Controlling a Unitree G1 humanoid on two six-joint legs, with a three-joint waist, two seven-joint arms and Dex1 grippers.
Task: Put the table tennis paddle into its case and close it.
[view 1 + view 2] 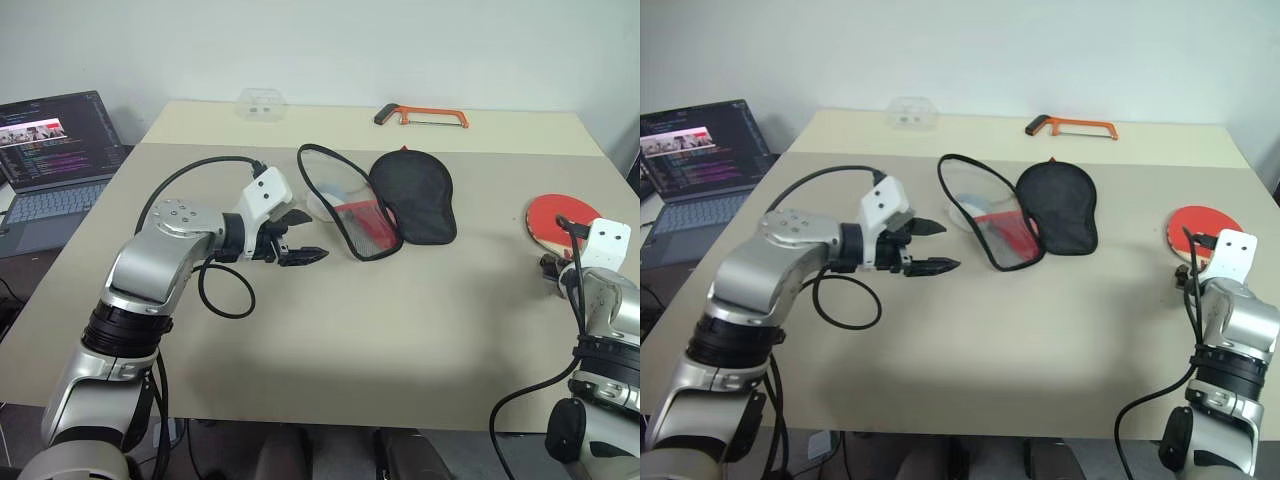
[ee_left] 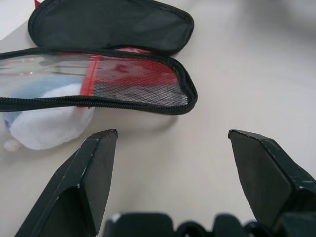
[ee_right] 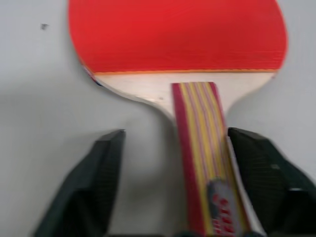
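Note:
The table tennis paddle (image 1: 560, 215) lies flat at the table's right side, red face up, with its striped wooden handle (image 3: 202, 148) pointing toward me. My right gripper (image 3: 175, 132) straddles that handle. One finger touches it and the other (image 3: 106, 168) stands a gap away, so the gripper is open. The case (image 1: 412, 195) lies unzipped at the table's middle. Its black half is flat and its clear, red-mesh flap (image 2: 133, 86) stands up on the left. My left gripper (image 1: 315, 235) hovers open and empty just left of that flap.
A white and blue soft object (image 2: 44, 123) lies beside or inside the case's open flap. An orange hacksaw (image 1: 425, 115) and a clear plastic box (image 1: 262, 103) sit at the far edge. An open laptop (image 1: 50, 150) stands left of the table (image 1: 400, 340).

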